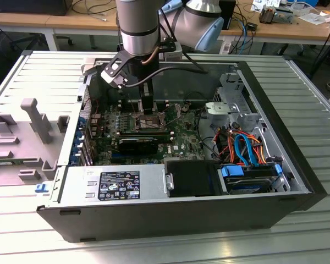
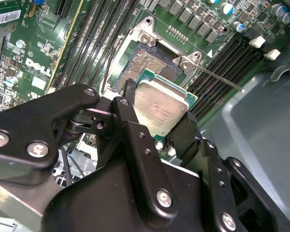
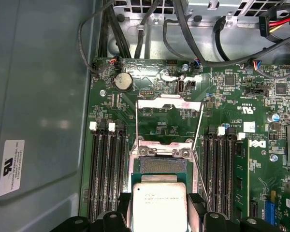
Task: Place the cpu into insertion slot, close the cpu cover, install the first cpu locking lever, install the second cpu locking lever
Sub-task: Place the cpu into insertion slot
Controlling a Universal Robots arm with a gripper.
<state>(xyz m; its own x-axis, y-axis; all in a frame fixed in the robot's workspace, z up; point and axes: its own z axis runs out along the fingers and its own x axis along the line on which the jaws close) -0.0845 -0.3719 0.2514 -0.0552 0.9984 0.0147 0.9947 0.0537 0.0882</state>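
Exterior view, arm (image 1: 137,22): one, reaching down into one open computer case (image 1: 154,220) that lies on a slatted metal table (image 1: 297,242).
Exterior view, gripper (image 1: 147,111): one, low over the green motherboard (image 1: 181,137), close to the case's far wall.
Exterior view, power supply (image 1: 115,184): one grey box along the case's near wall.
Second wrist view, cpu (image 2: 160,108): one, silver top up, pinched at two opposite edges by the two black fingers (image 2: 186,130).
Second wrist view, insertion slot (image 2: 150,65): one, uncovered, dark pin field bare. The cpu overlaps one edge of it; whether they touch cannot be told.
Second wrist view, lever rods (image 2: 217,77): two thin metal rods, one running from a corner of the slot out across the memory slots, the other along the slot's opposite side.
First wrist view, cpu cover (image 3: 169,103): one, swung open on the side of the slot away from the gripper, green board showing through its window.
First wrist view, cpu: covers part of the slot, with the rest of the pin field showing.
First wrist view, white latches (image 3: 111,126): four, two on either side of the slot.
First wrist view, coin battery (image 3: 122,82): one, beyond the cover.
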